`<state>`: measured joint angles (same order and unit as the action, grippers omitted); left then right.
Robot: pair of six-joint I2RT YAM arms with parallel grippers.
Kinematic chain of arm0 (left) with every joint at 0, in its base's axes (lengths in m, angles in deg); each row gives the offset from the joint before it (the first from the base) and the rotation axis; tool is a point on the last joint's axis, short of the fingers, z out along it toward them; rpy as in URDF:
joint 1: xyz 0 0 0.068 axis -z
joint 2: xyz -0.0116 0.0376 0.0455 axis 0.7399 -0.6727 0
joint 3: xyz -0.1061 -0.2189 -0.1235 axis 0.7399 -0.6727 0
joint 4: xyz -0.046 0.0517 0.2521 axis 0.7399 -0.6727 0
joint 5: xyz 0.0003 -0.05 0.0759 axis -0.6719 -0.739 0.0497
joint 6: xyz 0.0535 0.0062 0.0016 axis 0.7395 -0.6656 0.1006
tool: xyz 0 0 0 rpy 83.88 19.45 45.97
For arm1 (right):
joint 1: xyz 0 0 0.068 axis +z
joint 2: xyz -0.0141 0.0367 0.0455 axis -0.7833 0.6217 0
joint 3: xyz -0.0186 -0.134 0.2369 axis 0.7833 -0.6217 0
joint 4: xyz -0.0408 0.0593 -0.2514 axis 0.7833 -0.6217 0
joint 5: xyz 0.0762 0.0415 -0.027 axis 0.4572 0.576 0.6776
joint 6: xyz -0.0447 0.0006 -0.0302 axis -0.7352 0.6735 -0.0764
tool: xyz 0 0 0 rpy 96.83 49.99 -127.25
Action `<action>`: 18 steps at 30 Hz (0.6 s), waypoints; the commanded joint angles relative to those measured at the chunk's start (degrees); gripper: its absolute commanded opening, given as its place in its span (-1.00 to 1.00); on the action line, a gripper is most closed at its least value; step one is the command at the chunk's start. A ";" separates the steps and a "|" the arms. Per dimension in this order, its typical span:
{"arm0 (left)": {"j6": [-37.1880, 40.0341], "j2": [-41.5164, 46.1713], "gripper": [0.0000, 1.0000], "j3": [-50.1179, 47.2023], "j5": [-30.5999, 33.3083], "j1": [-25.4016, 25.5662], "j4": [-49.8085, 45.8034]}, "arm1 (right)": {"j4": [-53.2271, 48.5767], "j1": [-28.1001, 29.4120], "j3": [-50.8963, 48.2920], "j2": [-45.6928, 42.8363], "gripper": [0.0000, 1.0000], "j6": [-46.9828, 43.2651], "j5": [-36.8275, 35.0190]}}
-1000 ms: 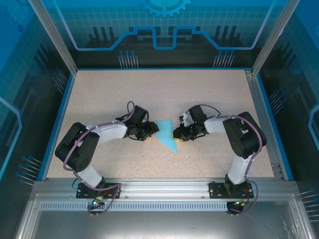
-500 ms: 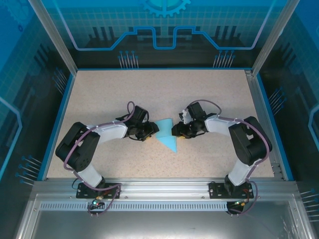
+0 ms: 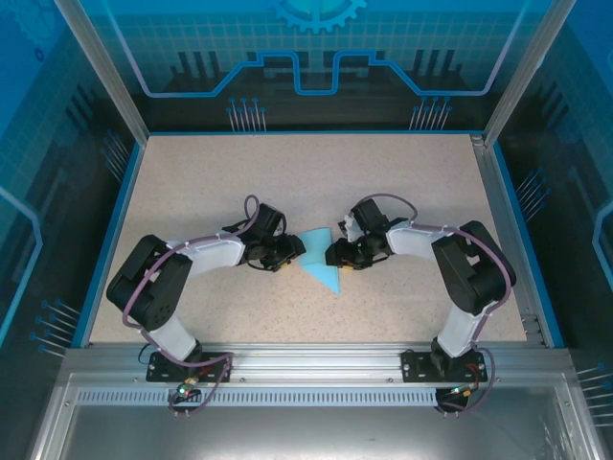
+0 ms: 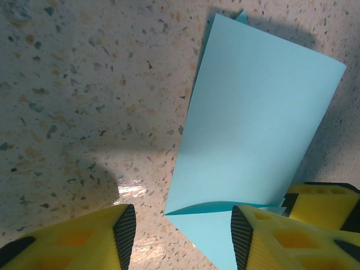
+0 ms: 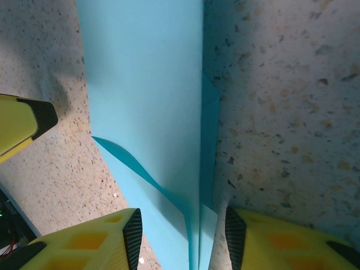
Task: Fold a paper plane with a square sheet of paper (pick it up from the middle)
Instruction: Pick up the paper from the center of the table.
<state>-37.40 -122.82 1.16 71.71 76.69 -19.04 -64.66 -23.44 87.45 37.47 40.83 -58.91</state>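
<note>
The square sheet of paper lies mid-table as a light-blue wedge of folded layers, its point toward the near edge. My left gripper stands open at its left edge; in the left wrist view the paper reaches between the yellow fingers, one flap slightly lifted, and the gripper grips nothing. My right gripper stands open at the right edge. In the right wrist view a raised crease of the paper runs between the apart pads of this gripper. The other gripper's fingertip shows at left.
The speckled tabletop has bare room on all sides of the paper. A blue rim and metal frame posts bound it. Both arm bases sit on the near rail.
The right gripper has gone from shut to open and turned slightly at the paper's right edge. The left gripper and the paper have stayed put.
</note>
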 commanded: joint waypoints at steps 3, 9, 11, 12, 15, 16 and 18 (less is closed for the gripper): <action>-0.15 0.27 0.03 0.24 -0.78 -0.50 0.35 | 3.16 0.62 0.68 0.53 -0.12 0.83 3.34; -0.23 0.35 0.03 0.27 -0.70 -0.56 0.49 | 6.24 0.35 -0.06 1.31 -0.18 0.98 4.19; -0.23 0.43 0.03 0.14 -0.63 -0.46 0.27 | 7.81 0.22 -0.26 1.86 -0.22 1.31 4.89; -0.20 0.45 0.03 0.18 -0.60 -0.49 0.28 | 8.49 0.18 -0.35 2.14 -0.24 1.56 5.39; -0.13 0.73 0.03 0.29 -0.45 -0.45 0.06 | 9.78 0.09 -0.27 3.08 -0.27 1.84 6.25; -0.06 0.80 0.03 0.27 -0.35 -0.49 -0.04 | 9.74 0.01 -0.18 3.49 -0.29 1.73 6.32; -0.08 0.98 0.03 0.30 -0.45 -0.56 -0.04 | 10.10 -0.16 -0.16 4.13 -0.37 1.70 6.76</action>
<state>-37.40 -122.82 1.16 71.73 76.69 -19.04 -56.24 -23.42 87.45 40.05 42.38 -54.39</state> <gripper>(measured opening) 0.517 0.330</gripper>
